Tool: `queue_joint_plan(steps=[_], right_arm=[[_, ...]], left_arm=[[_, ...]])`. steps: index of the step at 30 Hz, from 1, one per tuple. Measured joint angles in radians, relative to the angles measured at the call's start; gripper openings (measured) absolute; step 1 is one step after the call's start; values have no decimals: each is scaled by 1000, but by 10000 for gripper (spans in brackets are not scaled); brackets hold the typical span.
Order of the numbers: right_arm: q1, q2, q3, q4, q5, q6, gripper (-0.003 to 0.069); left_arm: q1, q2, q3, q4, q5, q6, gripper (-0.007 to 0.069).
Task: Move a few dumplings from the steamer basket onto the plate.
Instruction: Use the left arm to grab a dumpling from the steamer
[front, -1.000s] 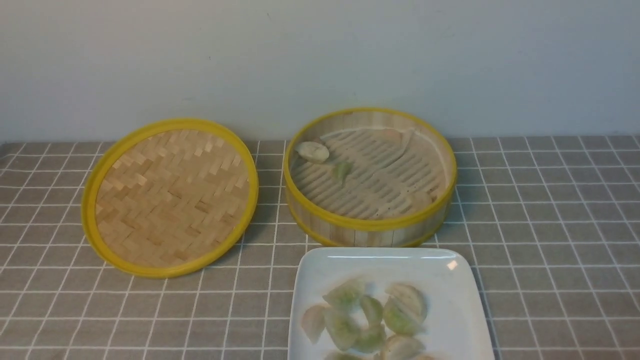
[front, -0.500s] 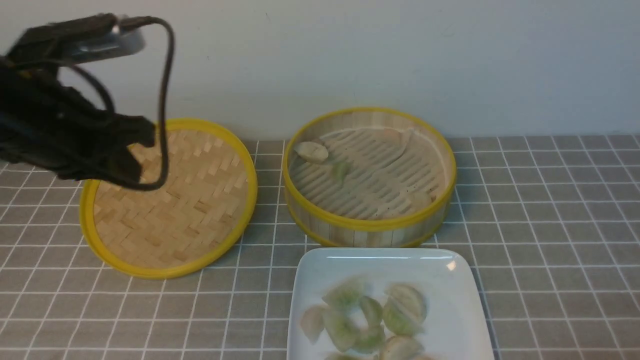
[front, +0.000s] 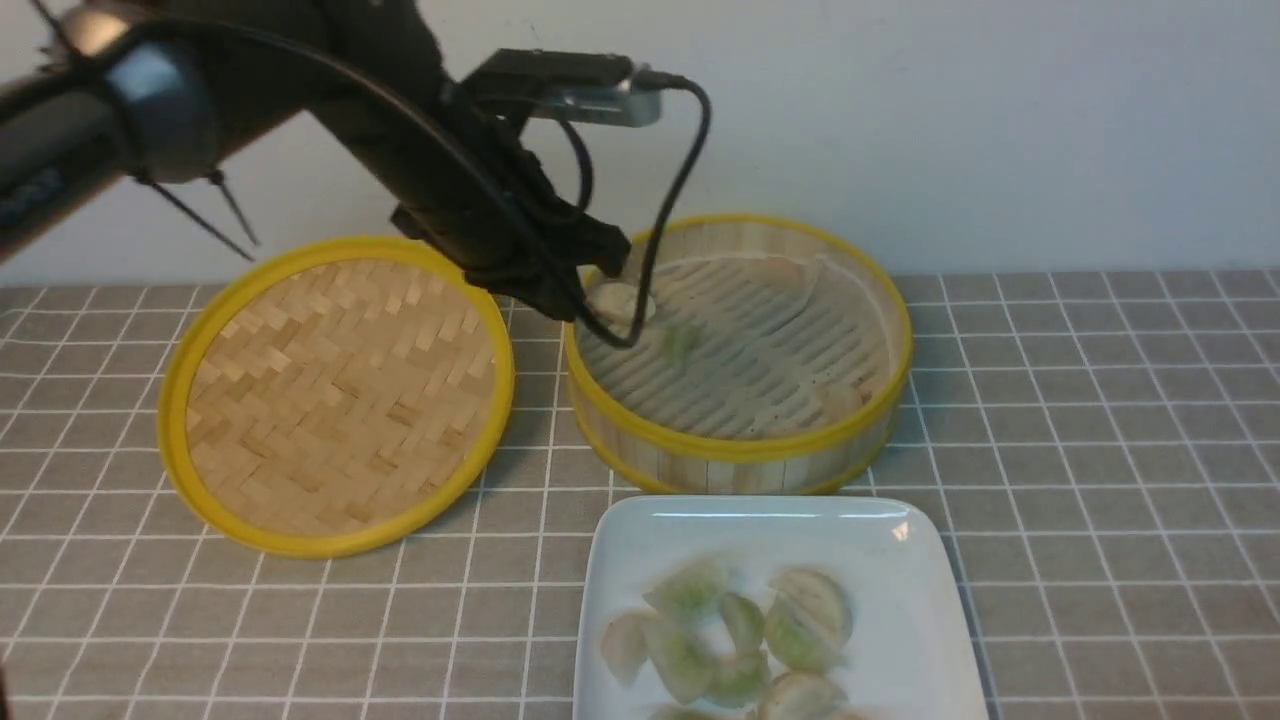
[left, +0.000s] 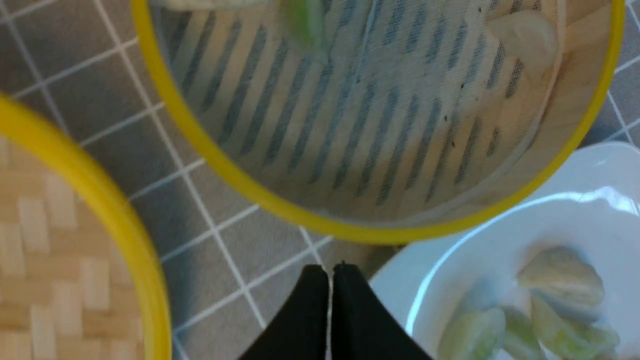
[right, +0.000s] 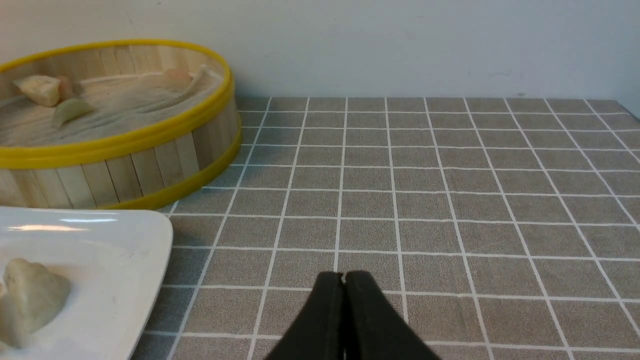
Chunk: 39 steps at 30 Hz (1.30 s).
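The steamer basket (front: 740, 450) stands at the back centre and holds a beige dumpling (front: 622, 300), a green dumpling (front: 683, 342) and a pale one at the far wall (front: 782, 270). The white plate (front: 640, 530) in front of it carries several dumplings (front: 740, 630). My left gripper (front: 572, 288) hangs over the basket's left rim, beside the beige dumpling; its jaws are shut and empty in the left wrist view (left: 330, 267). My right gripper (right: 344, 275) is shut and empty, low over the cloth to the right of the plate (right: 125, 250); it is out of the front view.
The flat woven lid (front: 340, 395) lies left of the basket, under my left arm. A wrist cable (front: 670, 200) loops down over the basket's left edge. A grey checked cloth (front: 1100, 450) covers the table. A wall stands close behind.
My left arm has come in from the left, crossed over the lid and reached the basket's left rim. The dumplings, basket and plate have not moved.
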Motion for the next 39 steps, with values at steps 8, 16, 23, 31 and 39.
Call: queue_joint_plan(steps=[8,16,23,31,39], right_arm=[[0,0,0,0,0,0,-13],[0,0,0,0,0,0,-13],[0,0,0,0,0,0,-13],[0,0,0,0,0,0,-13],[0,0,0,0,0,0,-13]], left_arm=[[-62,199,-178,50,-133,25,176],[-72,403,-296,53,-247,26,391],[-72,470,-305,54,-335,33,387],[-72,471,-313,60,-309,33,179],[-72,356,-357,60,-61,26,162]])
